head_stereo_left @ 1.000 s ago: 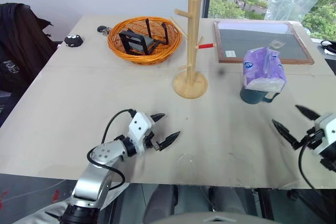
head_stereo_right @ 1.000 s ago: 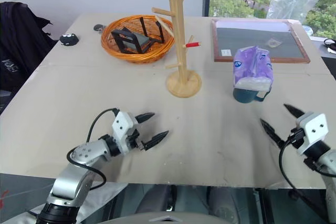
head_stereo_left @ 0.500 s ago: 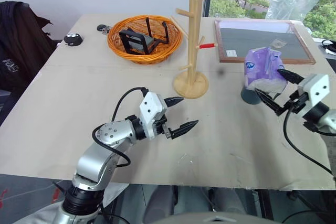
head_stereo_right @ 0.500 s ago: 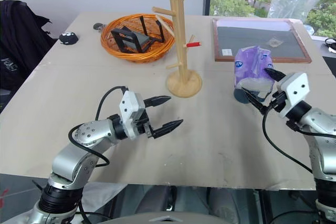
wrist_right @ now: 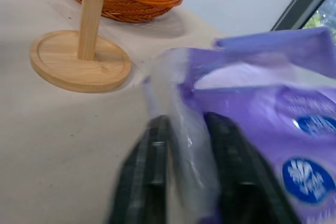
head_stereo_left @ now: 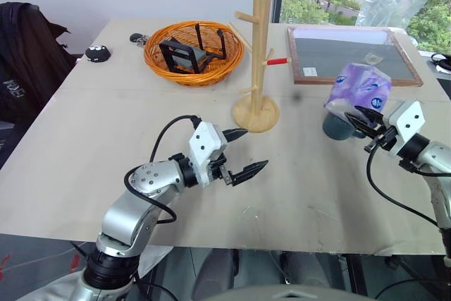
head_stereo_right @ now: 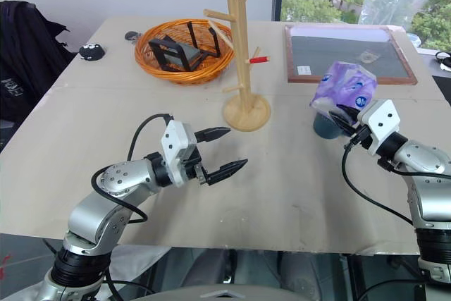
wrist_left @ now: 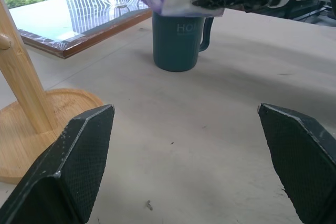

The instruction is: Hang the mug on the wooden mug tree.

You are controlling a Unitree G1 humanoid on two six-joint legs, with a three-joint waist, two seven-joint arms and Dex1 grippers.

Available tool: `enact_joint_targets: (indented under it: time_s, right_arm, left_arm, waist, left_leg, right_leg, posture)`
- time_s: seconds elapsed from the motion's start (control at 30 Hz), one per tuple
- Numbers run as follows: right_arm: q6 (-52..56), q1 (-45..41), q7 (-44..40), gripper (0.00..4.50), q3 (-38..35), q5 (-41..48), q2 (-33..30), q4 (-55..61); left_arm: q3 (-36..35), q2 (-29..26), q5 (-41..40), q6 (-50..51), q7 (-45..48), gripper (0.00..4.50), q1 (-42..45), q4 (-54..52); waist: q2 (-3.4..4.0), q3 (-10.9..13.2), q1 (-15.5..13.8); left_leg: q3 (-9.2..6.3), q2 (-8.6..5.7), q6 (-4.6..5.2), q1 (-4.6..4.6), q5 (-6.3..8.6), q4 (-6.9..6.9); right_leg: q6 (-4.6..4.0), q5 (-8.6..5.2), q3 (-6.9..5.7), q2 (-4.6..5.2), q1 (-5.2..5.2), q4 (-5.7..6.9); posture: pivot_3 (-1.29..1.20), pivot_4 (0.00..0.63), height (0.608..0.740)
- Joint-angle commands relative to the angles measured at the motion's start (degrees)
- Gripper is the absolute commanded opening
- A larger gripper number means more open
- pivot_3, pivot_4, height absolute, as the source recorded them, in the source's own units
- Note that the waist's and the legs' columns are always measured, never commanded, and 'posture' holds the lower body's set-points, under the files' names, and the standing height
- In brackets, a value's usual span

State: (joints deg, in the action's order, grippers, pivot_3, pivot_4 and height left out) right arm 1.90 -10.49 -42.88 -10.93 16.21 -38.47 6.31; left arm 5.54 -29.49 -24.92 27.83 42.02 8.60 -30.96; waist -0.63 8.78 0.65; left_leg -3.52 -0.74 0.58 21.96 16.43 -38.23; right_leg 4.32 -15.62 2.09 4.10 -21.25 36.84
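Note:
The dark teal mug (head_stereo_left: 335,127) stands upright on the table right of the wooden mug tree (head_stereo_left: 260,47), its handle toward my right arm. A purple tissue pack (head_stereo_left: 361,87) sits tilted over the mug's mouth. My right gripper (head_stereo_left: 363,119) is shut on the pack's lower edge, just above the mug. In the right wrist view the black fingers (wrist_right: 153,167) pinch the pack's wrapper (wrist_right: 262,124). My left gripper (head_stereo_left: 243,153) hovers open over the table in front of the tree's round base, holding nothing. In the left wrist view the mug (wrist_left: 178,43) stands beyond my open fingers (wrist_left: 79,166).
An orange wicker basket (head_stereo_left: 201,75) holding a black folded stand sits behind and left of the tree. A wood-framed dark board (head_stereo_left: 345,54) lies behind the mug. A small black object (head_stereo_left: 99,53) rests at the far left. A dark jacket (head_stereo_left: 21,54) hangs beside the table's left edge.
My right gripper came in from the front right edge to the tissue pack and shut on it, tilting the pack. My left gripper rose and moved right early on.

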Motion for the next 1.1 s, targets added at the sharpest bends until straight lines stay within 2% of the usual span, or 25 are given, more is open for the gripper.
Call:
enact_joint_targets:
  time_s: [0.03,0.23,0.4,0.5,0.6,0.63,0.7,0.77,0.8,0.83,0.87,0.9,1.0,1.1]
  right_arm:
    - [-1.8,0.2,1.6,0.07,-4.4,0.1,-1.2,2.8]
    - [0.6,8.7,3.5,0.07,-14.9,0.3,-4.7,8.6]
    - [4.1,20.6,5.1,0.07,-24.2,0.6,-3.2,13.1]
    - [7.5,27.8,6.6,0.07,-25.0,-1.8,-1.5,12.0]
    - [9.5,30.0,7.3,0.07,-24.0,-1.4,-0.1,11.3]
    - [10.0,30.1,7.4,0.49,-23.9,-1.1,0.5,10.9]
    - [10.6,30.7,7.2,0.86,-23.8,-0.8,1.2,10.3]
    - [11.7,31.7,8.0,1.75,-24.6,-1.5,1.5,9.8]
    - [12.7,32.2,8.4,2.43,-25.3,-1.4,1.6,9.6]
    - [14.0,32.9,8.0,2.71,-26.1,0.0,1.9,10.0]
    - [14.9,33.5,7.4,3.30,-27.0,1.7,2.2,10.9]
    - [16.1,33.6,7.2,3.59,-28.0,3.9,2.7,12.2]
    - [19.2,33.4,6.0,3.59,-29.5,10.1,3.1,17.0]
    - [23.0,31.3,4.9,3.59,-27.2,18.1,3.2,23.3]
  left_arm:
    - [-0.1,0.0,-1.6,0.2,0.3,4.50,2.4,-2.5]
    - [2.1,0.8,-3.4,-0.3,4.4,4.50,6.6,0.8]
    - [4.0,1.4,-5.4,-0.2,9.4,4.50,10.9,4.5]
    - [5.9,0.2,-5.8,0.0,14.2,4.50,11.9,7.1]
    - [6.4,-0.4,-5.4,-1.1,16.4,4.50,11.9,8.4]
    - [6.4,-0.3,-5.5,-1.4,16.8,4.50,12.0,8.6]
    - [6.5,-0.4,-5.1,-1.8,17.5,4.50,12.1,8.9]
    - [6.2,-0.4,-4.8,-2.1,17.7,4.50,12.1,9.2]
    - [5.9,-0.2,-4.7,-2.4,17.7,4.50,12.1,9.4]
    - [5.4,0.1,-4.7,-2.8,17.3,4.50,12.0,9.4]
    - [5.1,0.4,-4.9,-3.0,17.1,4.50,11.9,9.5]
    - [5.0,0.5,-5.2,-3.1,17.1,4.50,11.8,9.6]
    - [5.2,0.4,-5.2,-3.3,17.5,4.50,11.5,9.8]
    - [5.6,0.8,-4.7,-3.9,17.4,4.50,11.7,10.3]
  waist:
    - [0.00,0.0,-0.1]
    - [0.00,0.0,-0.6]
    - [0.00,0.0,-0.7]
    - [0.00,0.0,-0.4]
    - [0.02,0.0,0.3]
    - [0.02,0.0,0.4]
    - [0.03,0.0,0.5]
    - [0.03,0.0,0.1]
    - [0.03,0.0,0.0]
    - [0.03,0.0,-0.2]
    - [0.03,0.0,-0.3]
    - [0.03,0.0,-0.3]
    - [0.04,0.0,-0.2]
    - [0.04,0.0,0.3]
  left_leg:
    - [-0.01,0.00,0.00,0.01,0.00,-0.01]
    - [-0.02,-0.04,-0.05,0.07,-0.03,-0.02]
    - [0.01,-0.02,0.03,0.04,0.02,-0.01]
    - [0.04,-0.02,0.12,-0.02,0.07,-0.03]
    - [0.07,-0.02,0.13,-0.05,0.07,-0.02]
    - [0.14,-0.02,0.14,-0.09,0.07,-0.02]
    - [0.22,-0.01,0.15,-0.13,0.08,-0.02]
    - [0.18,0.00,0.15,-0.14,0.08,-0.02]
    - [0.16,0.00,0.15,-0.13,0.08,-0.02]
    - [0.14,0.00,0.15,-0.11,0.08,-0.01]
    - [0.11,-0.01,0.15,-0.08,0.08,-0.02]
    - [0.10,-0.01,0.15,-0.06,0.08,-0.02]
    - [0.09,-0.01,0.15,-0.05,0.08,-0.01]
    - [0.13,0.02,0.16,-0.12,0.09,-0.01]
  right_leg:
    - [0.00,0.00,-0.01,0.00,0.00,0.00]
    - [0.00,0.00,-0.03,0.02,0.00,-0.04]
    - [0.00,-0.01,-0.01,-0.01,0.01,-0.02]
    - [0.01,0.00,0.02,-0.03,0.05,0.00]
    - [0.00,0.00,0.05,-0.04,0.07,0.02]
    - [0.01,0.00,0.15,-0.04,0.06,0.02]
    - [0.01,0.00,0.24,-0.04,0.07,0.03]
    - [0.01,0.00,0.21,-0.05,0.08,0.03]
    - [0.01,0.00,0.19,-0.05,0.07,0.03]
    - [0.01,0.00,0.17,-0.05,0.07,0.02]
    - [0.01,0.00,0.14,-0.04,0.06,0.01]
    - [0.01,0.00,0.13,-0.03,0.06,-0.01]
    - [0.01,0.00,0.13,-0.03,0.06,-0.02]
    - [0.01,0.00,0.19,-0.04,0.08,0.01]
  posture:
    - [0.00,0.150,0.737]
    - [0.00,0.150,0.737]
    - [0.00,0.150,0.737]
    - [0.00,0.150,0.737]
    - [0.00,0.150,0.737]
    - [0.00,0.150,0.737]
    - [0.00,0.150,0.737]
    - [0.00,0.150,0.737]
    - [0.00,0.150,0.737]
    - [0.00,0.150,0.737]
    - [0.00,0.150,0.737]
    - [0.00,0.150,0.737]
    - [0.00,0.150,0.737]
    - [0.00,0.150,0.737]
